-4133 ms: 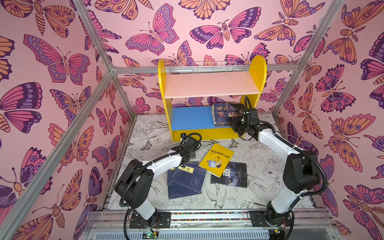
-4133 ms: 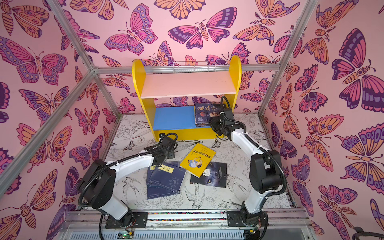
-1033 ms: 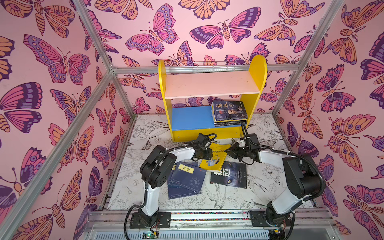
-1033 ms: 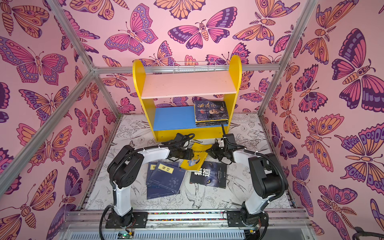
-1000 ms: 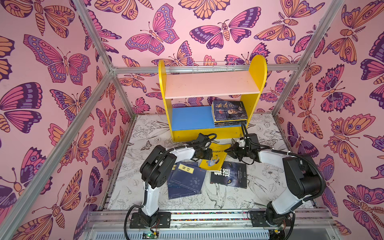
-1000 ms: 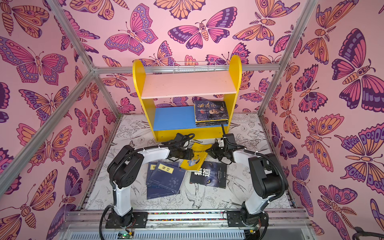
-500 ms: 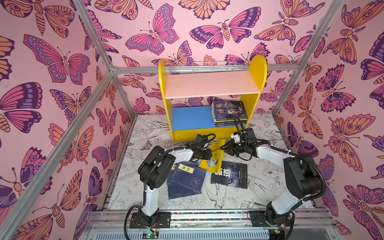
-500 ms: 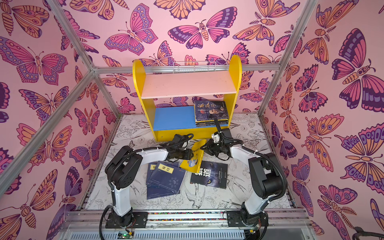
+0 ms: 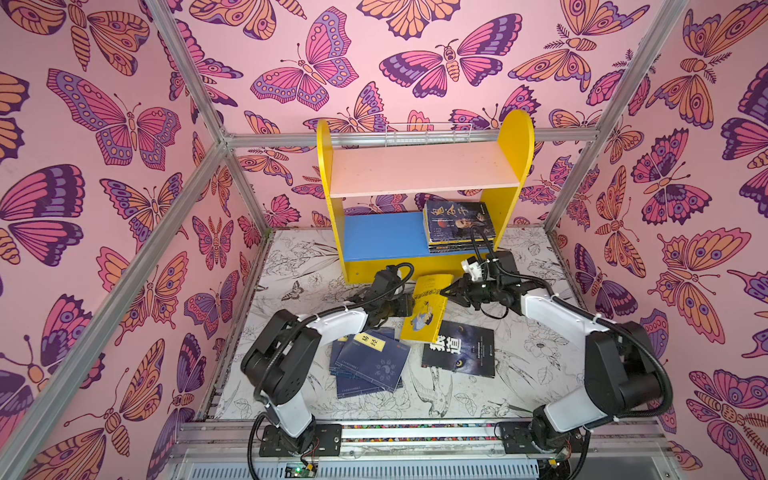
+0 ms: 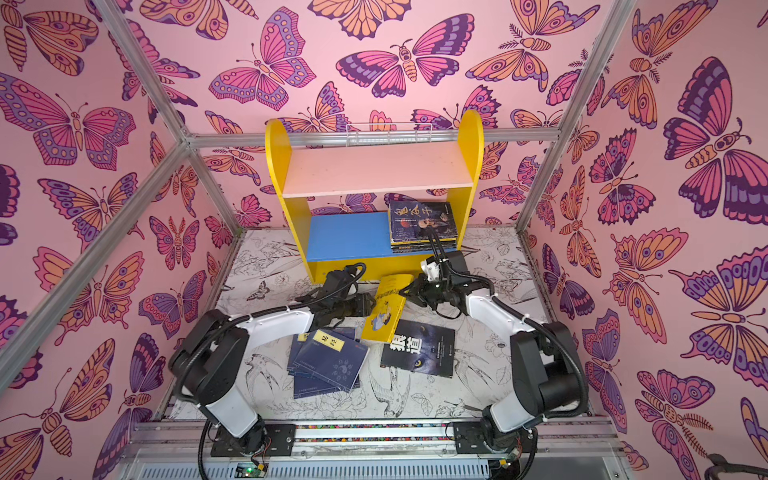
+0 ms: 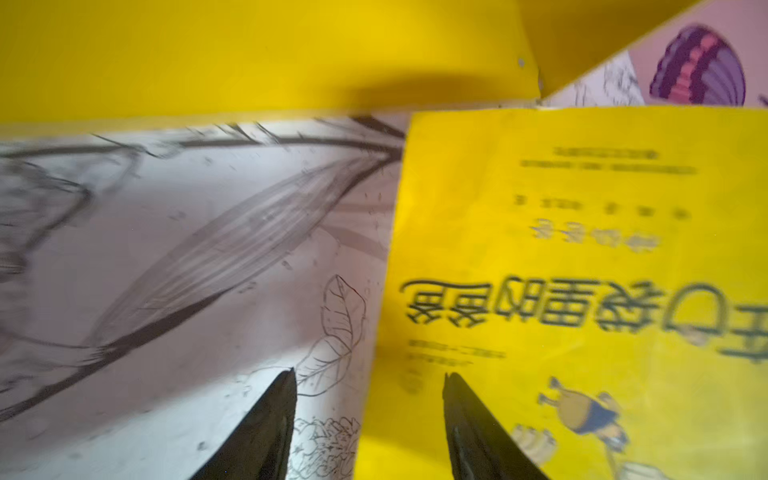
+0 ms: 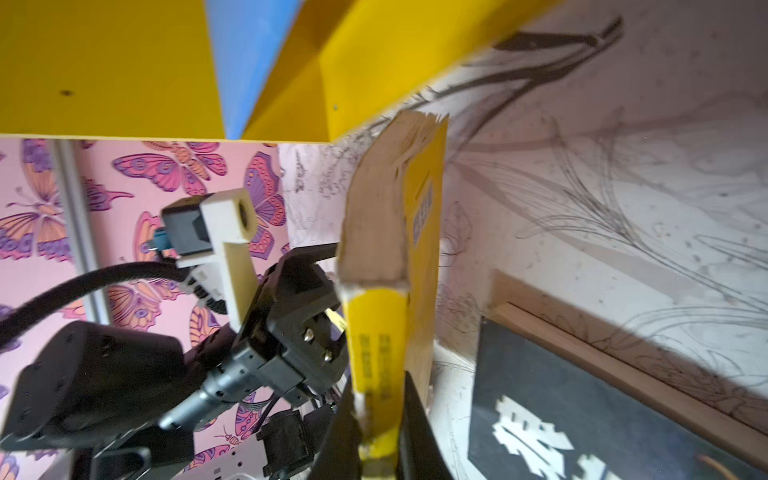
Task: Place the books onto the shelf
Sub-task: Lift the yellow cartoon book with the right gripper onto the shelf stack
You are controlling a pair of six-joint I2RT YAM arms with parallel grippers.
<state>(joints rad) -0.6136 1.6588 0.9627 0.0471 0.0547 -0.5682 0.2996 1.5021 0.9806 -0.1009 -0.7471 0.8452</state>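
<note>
Butterfly walls [image 9: 124,124] enclose a sketched mat [image 9: 540,374]. Right gripper [image 9: 444,291] pinches the yellow book [image 9: 426,309] upright before the shelf [image 9: 365,272]; left gripper [image 9: 410,305] sits half-open beside it. Next, likely: lift it onto the blue board [image 9: 382,235].

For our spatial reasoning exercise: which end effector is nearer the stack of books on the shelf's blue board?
Right. The right end effector is just in front of the stack, gripping the yellow book; the left end effector sits beyond that book, farther left.
</note>
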